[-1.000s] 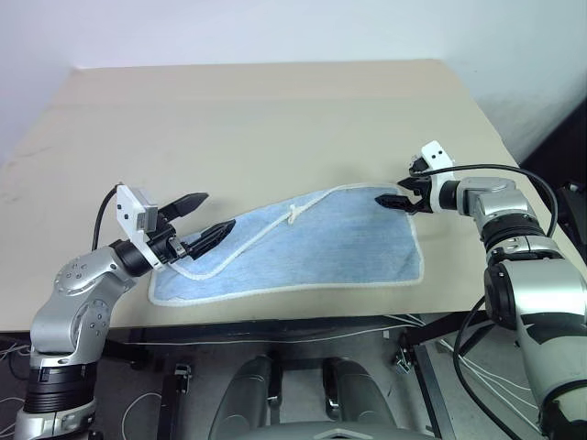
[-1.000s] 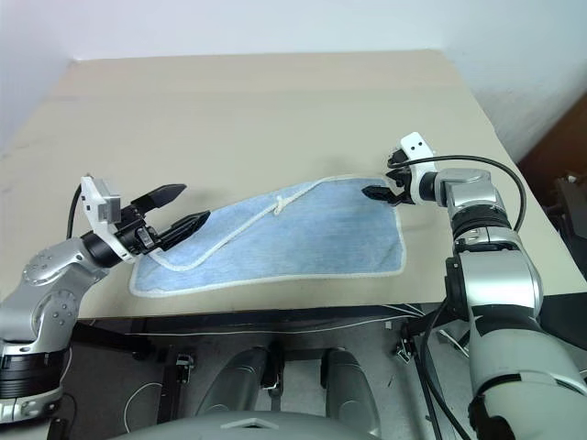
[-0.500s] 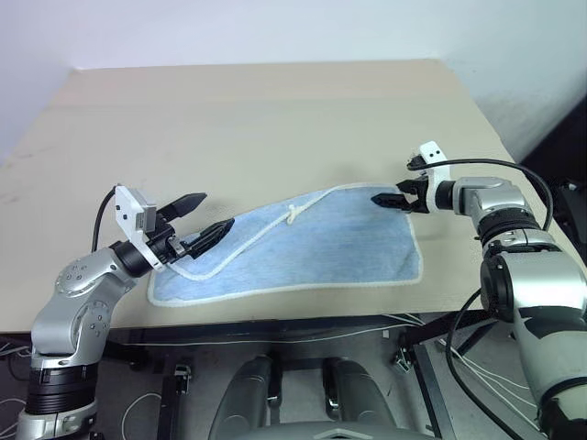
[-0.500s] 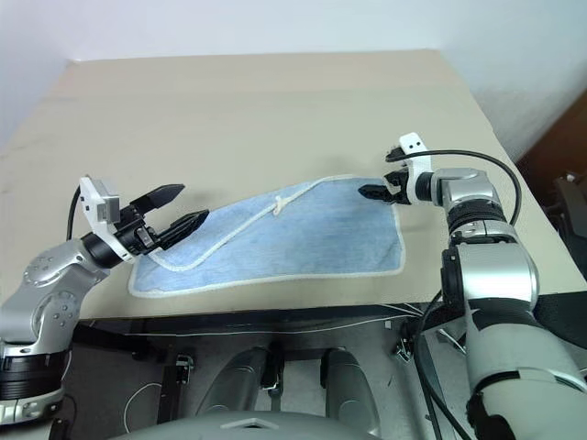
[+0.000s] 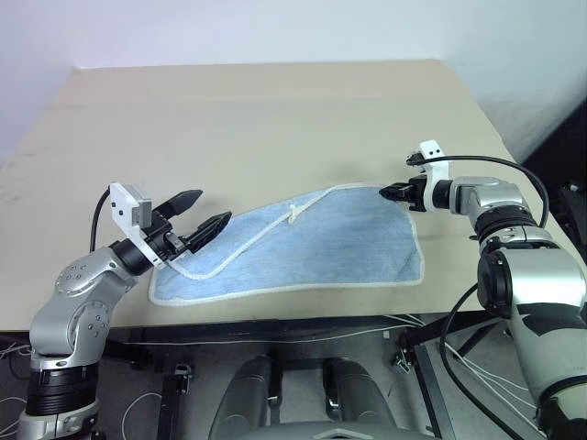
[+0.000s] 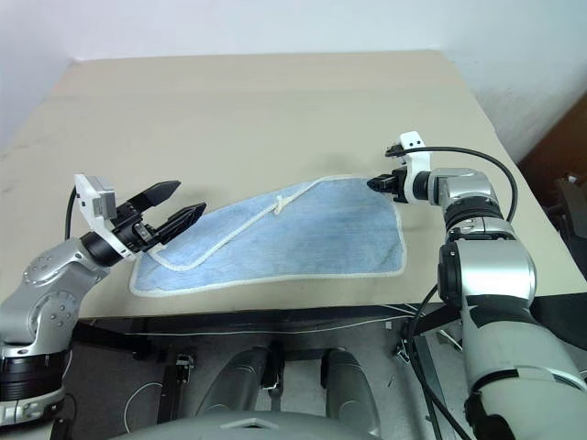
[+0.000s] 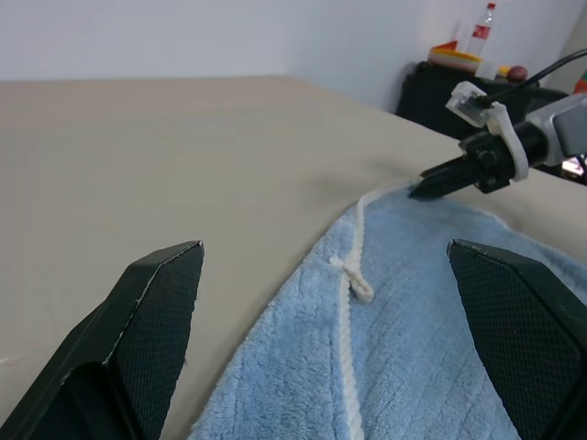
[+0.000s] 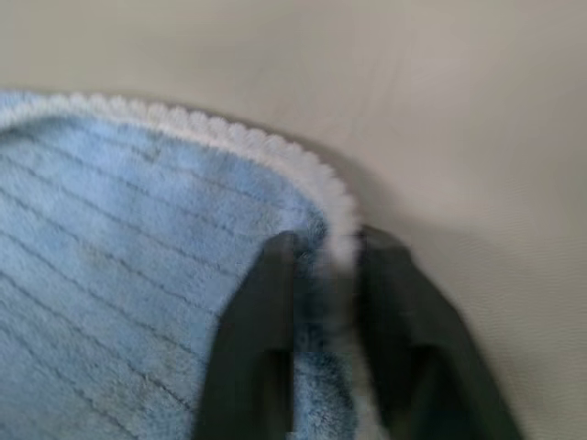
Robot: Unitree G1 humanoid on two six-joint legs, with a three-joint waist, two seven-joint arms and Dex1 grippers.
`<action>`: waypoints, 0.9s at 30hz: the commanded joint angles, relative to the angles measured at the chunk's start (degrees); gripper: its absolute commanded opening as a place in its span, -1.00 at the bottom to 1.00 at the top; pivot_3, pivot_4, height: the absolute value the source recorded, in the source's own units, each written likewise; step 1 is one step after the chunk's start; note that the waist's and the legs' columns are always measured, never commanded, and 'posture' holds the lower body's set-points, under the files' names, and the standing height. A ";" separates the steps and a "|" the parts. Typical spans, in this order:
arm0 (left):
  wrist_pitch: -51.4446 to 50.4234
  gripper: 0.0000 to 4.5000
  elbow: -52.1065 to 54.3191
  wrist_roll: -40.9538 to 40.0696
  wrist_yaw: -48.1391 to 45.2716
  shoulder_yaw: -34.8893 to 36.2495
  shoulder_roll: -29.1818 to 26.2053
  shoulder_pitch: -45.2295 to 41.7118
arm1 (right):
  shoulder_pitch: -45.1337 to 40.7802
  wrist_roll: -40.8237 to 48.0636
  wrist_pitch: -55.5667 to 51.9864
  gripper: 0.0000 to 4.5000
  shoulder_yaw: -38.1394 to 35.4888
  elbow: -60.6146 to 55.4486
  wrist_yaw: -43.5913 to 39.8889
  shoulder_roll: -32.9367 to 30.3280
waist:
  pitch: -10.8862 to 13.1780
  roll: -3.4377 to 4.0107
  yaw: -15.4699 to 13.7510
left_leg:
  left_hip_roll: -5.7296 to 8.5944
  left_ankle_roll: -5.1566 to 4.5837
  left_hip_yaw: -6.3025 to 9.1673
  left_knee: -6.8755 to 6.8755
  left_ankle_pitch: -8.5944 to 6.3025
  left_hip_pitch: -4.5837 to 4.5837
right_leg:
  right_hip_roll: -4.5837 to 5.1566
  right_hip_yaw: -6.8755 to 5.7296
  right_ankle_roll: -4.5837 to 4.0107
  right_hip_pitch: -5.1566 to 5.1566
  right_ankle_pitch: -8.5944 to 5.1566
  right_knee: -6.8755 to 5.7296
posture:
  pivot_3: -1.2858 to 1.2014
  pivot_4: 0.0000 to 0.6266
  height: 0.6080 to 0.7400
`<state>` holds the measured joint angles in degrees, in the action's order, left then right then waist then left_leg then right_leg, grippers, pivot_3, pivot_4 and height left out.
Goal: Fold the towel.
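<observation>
Pinching the towel (image 5: 303, 243) corner at 3 o'clock, the right gripper (image 8: 323, 266) has closed on its white edging for lifting. The left gripper (image 5: 200, 209) waits wide open and empty at 9 o'clock.

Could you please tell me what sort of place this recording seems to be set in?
Probably a lab or workshop: a bare beige table against a plain white wall, loose cables below its edge, and a cluttered black side table.

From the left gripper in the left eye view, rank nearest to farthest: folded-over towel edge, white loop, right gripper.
Measured from the left gripper:
1. Folded-over towel edge, just below its fingertips.
2. White loop, mid-towel, on the cream edging.
3. Right gripper, pinching the far right corner.
</observation>
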<state>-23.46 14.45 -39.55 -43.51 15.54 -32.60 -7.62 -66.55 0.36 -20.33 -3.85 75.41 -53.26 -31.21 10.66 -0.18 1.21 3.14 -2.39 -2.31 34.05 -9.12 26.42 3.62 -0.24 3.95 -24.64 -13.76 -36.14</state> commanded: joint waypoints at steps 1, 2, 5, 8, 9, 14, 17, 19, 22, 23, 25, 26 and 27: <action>0.72 1.00 2.25 -1.19 -0.11 1.55 0.17 0.11 | -2.54 1.07 -0.20 -0.59 -2.08 -0.20 0.76 -1.23 | 0.00 0.00 0.00 | 0.00 0.00 0.00 0.00 0.00 0.00 | 0.00 0.00 0.00 0.00 0.00 0.00 | 0.03 -0.52 0.92; 0.75 1.00 2.22 -1.13 -0.12 1.48 0.24 0.13 | -2.55 0.78 -0.07 -0.59 -2.12 -0.22 0.84 -1.20 | 0.00 0.00 0.00 | 0.00 0.00 0.00 0.00 0.00 0.00 | 0.00 0.00 0.00 0.00 0.00 0.00 | 0.03 -0.52 0.92; 0.80 1.00 2.16 -0.95 -0.14 1.25 0.40 0.00 | -2.41 -0.33 1.03 -0.85 -1.44 -0.47 0.39 -1.25 | 0.00 0.00 0.00 | 0.00 0.00 0.00 0.00 0.00 0.00 | 0.00 0.00 0.00 0.00 0.00 0.00 | 0.03 -0.52 0.92; 0.97 1.00 1.99 -0.52 -0.41 1.06 0.22 -0.09 | -2.47 -1.56 2.41 -0.99 -0.17 -0.96 -0.90 -1.53 | 0.00 0.00 0.00 | 0.00 0.00 0.00 0.00 0.00 0.00 | 0.00 0.00 0.00 0.00 0.00 0.00 | 0.03 -0.52 0.92; 0.99 1.00 1.89 -0.42 -0.48 1.07 0.13 -0.12 | -2.59 -2.10 3.36 -0.99 0.44 -1.37 -1.98 -1.64 | 0.00 0.00 0.00 | 0.00 0.00 -0.01 0.00 0.00 0.00 | 0.00 0.00 0.00 0.00 0.00 0.00 | 0.03 -0.52 0.92; 1.15 1.00 1.31 0.05 -0.82 1.30 -0.40 -0.27 | -4.89 -2.59 5.91 -0.99 1.55 -3.42 -6.17 -2.18 | 0.00 0.01 0.02 | 0.00 0.00 -0.02 0.00 0.00 0.00 | 0.00 0.00 0.00 0.00 0.00 0.00 | 0.03 -0.52 0.92; 1.25 1.00 0.53 1.13 -0.17 1.32 -0.98 -0.93 | -7.66 -1.49 7.00 -0.99 1.06 -5.83 -7.42 -2.34 | 0.01 0.01 0.14 | 0.00 0.00 -0.02 0.00 0.00 0.01 | 0.00 0.01 0.01 -0.04 0.00 -0.03 | 0.03 -0.52 0.92; 1.53 1.00 -0.32 2.29 1.26 1.29 -0.86 -1.94 | -9.54 -0.18 7.20 -0.99 0.22 -8.05 -8.41 -2.29 | 0.01 0.02 0.17 | 0.00 0.00 -0.02 -0.01 0.00 0.00 | -0.01 0.01 0.00 -0.05 0.00 -0.05 | 0.03 -0.52 0.92; 1.51 1.00 -1.00 3.58 2.95 0.90 -0.51 -3.41 | -11.74 1.58 7.01 -0.99 -1.07 -11.79 -7.63 -1.94 | 0.01 0.01 0.03 | 0.00 0.00 -0.02 -0.05 0.00 0.01 | -0.01 0.01 0.00 -0.12 0.00 -0.08 | 0.03 -0.52 0.92; 1.32 1.00 -0.92 3.90 3.45 0.58 -0.35 -3.89 | -12.16 2.23 6.72 -0.99 -1.60 -12.76 -6.93 -1.78 | 0.01 0.01 -0.02 | 0.00 0.00 -0.02 -0.05 0.00 0.01 | -0.01 0.01 0.00 -0.12 0.00 -0.08 | 0.03 -0.52 0.92; 0.66 1.00 -0.12 3.88 4.35 0.04 0.10 -4.56 | -12.40 3.30 6.03 -0.99 -2.18 -15.06 -6.13 -1.52 | 0.01 0.01 -0.20 | 0.00 0.00 -0.02 -0.06 0.00 0.02 | -0.01 0.01 0.01 -0.13 0.00 -0.07 | 0.03 -0.52 0.92; 0.41 1.00 0.43 3.95 4.73 -0.30 0.31 -4.75 | -12.34 3.55 5.79 -0.99 -2.20 -16.50 -5.80 -1.37 | 0.01 0.01 -0.27 | 0.00 0.00 -0.02 -0.06 0.00 0.02 | -0.01 0.01 0.01 -0.16 0.00 -0.05 | 0.03 -0.52 0.92; 0.16 1.00 0.94 4.09 4.86 -0.74 0.37 -4.83 | -12.28 3.77 5.59 -0.99 -2.13 -17.93 -5.35 -1.22 | 0.01 0.01 -0.25 | 0.00 0.00 -0.03 -0.06 0.00 0.02 | -0.01 0.01 0.01 -0.21 0.00 -0.02 | 0.03 -0.52 0.92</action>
<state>-23.30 13.26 -35.58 -39.10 15.06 -32.26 -11.73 -77.56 2.67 -14.66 -4.87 60.84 -59.41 -32.27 10.66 -0.17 0.96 3.14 -2.39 -2.36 34.00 -9.12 26.45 3.62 -0.23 3.96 -24.83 -13.75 -36.15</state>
